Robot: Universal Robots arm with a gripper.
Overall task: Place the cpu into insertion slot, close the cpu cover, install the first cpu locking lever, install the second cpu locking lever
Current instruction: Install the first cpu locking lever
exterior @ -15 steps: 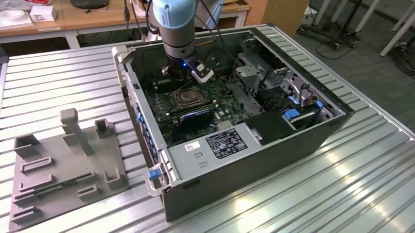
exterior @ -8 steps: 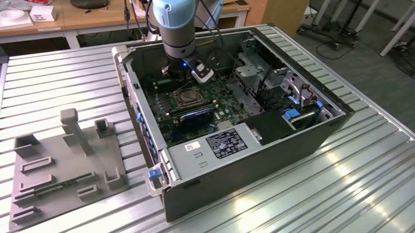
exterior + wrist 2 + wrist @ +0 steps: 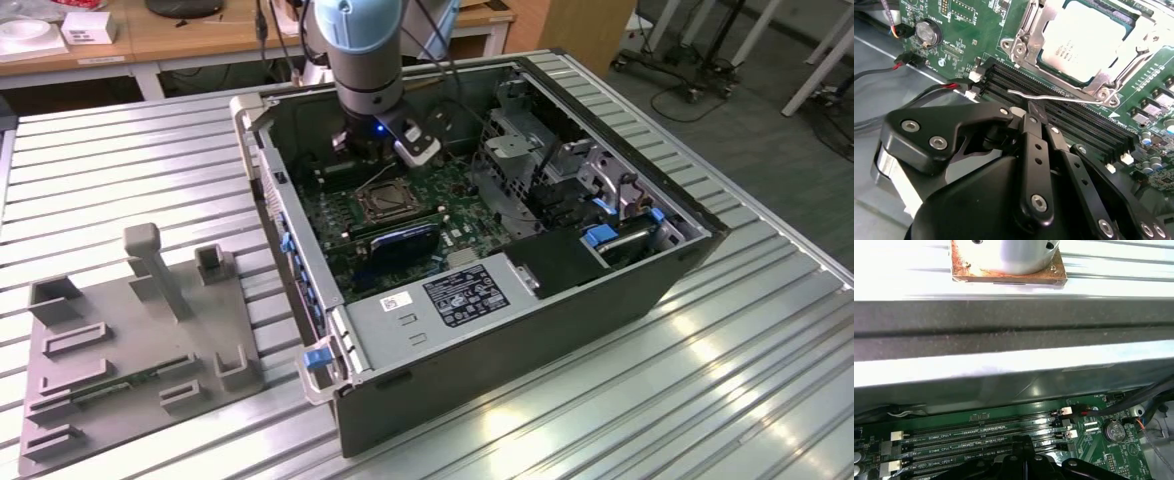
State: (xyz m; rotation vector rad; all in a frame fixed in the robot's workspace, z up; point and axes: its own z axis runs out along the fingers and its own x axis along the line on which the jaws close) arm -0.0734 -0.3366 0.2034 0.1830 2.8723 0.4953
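Cpu (image 3: 1086, 42) lies seated in the insertion slot (image 3: 384, 200) of the green motherboard (image 3: 979, 37), with the cpu cover (image 3: 1024, 47) flat over its edges. A thin locking lever (image 3: 1054, 95) juts out beside the memory slots (image 3: 1079, 125). The gripper (image 3: 1030, 107), fingers pressed together, sits just beside it.

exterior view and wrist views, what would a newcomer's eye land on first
In the exterior view, the arm reaches down into the open computer case on the ribbed metal table. In the second wrist view, the pale cpu sits framed by the silvery cpu cover, with the black gripper close to a thin wire lever.
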